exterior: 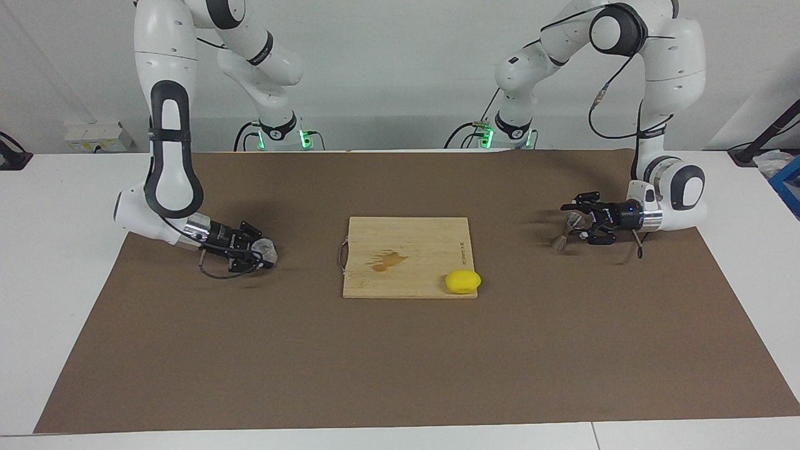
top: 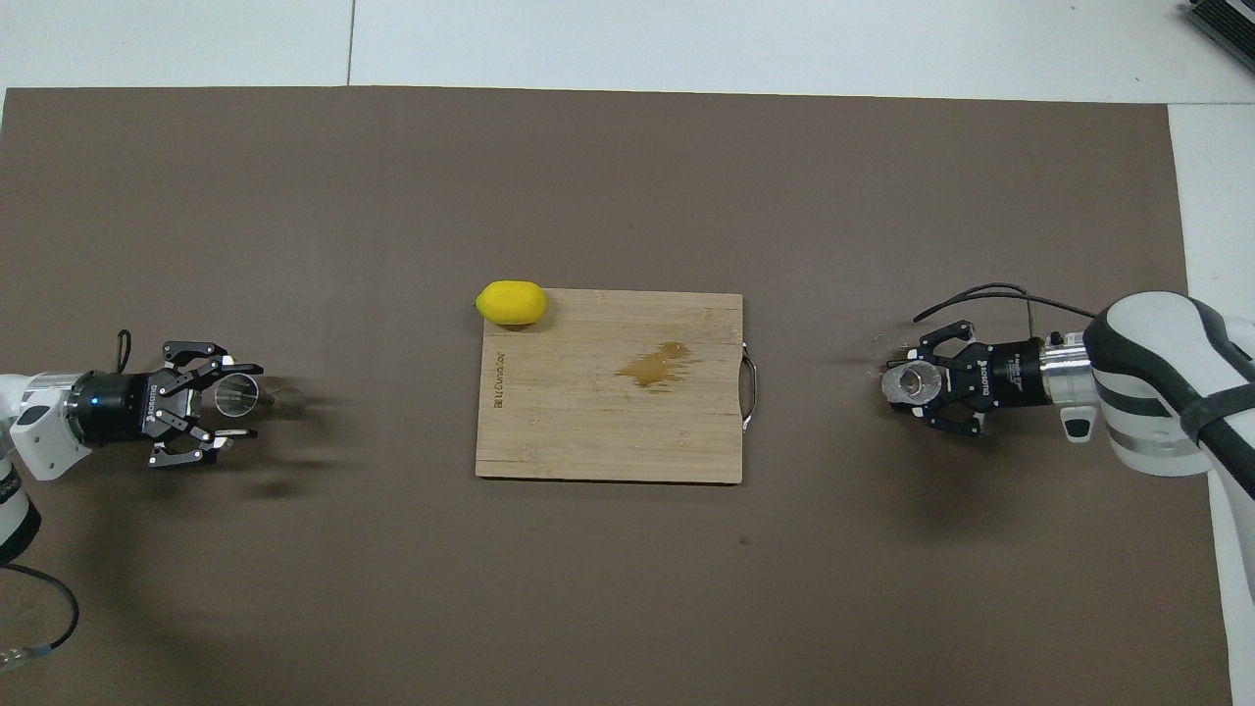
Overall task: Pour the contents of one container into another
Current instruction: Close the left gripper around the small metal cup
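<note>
Glass [exterior: 267, 250] in right claw [exterior: 262, 254] grip, jigger [exterior: 564, 230] in closing left claw [exterior: 574, 222], both well apart from board [exterior: 406, 250]: meet over board, keep jigger upright, tip glass slowly.

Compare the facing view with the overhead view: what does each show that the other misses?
Facing view only: the right arm and left arm whole, down to their bases, and the jigger side-on, with its hourglass waist.

Overhead view only: the open mouths of the jigger and the glass tumbler, seen from above.

Both: the left gripper at the jigger, the right gripper at the tumbler, and between them the cutting board with a brown stain and a lemon at one corner.
</note>
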{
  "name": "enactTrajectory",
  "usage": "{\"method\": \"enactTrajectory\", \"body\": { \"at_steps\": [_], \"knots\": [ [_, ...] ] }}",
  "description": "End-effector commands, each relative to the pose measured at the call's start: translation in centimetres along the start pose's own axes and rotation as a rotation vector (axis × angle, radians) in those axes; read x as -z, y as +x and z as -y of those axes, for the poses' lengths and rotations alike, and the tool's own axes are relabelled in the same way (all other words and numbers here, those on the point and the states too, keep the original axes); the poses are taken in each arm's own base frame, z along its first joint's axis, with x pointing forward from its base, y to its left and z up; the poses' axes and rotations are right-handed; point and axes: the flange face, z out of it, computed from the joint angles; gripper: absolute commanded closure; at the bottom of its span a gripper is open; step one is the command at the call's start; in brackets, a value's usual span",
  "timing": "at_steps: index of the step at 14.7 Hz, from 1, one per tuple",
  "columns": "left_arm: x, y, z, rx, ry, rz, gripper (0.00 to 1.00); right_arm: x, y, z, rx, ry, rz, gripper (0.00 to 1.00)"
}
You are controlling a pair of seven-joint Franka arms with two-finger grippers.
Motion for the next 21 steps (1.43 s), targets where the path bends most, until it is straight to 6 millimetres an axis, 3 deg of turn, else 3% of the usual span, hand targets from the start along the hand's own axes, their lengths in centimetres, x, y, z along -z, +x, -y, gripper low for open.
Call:
{"method": "enactTrajectory", "body": {
  "at_steps": [1, 9, 17, 21],
  "knots": [
    [0.40, -0.04, -0.36, -0.017, 0.039, 0.013, 0.24, 0.16, -0.06, -0.87, 0.021, 0.024, 0.017, 0.76],
    [1.15, -0.13, -0.62, -0.015, 0.054, 0.011, 0.40, 0.17, 0.09, -0.97, 0.033, 0.026, 0.013, 0.76],
    [1.11, -0.22, -0.57, -0.014, 0.058, 0.016, 0.72, 0.09, 0.16, -1.07, 0.034, 0.025, 0.013, 0.76],
    [0.49, 0.09, -0.30, -0.020, 0.043, 0.007, 0.73, 0.06, 0.03, -1.06, 0.034, 0.023, 0.015, 0.78]
  ]
}}
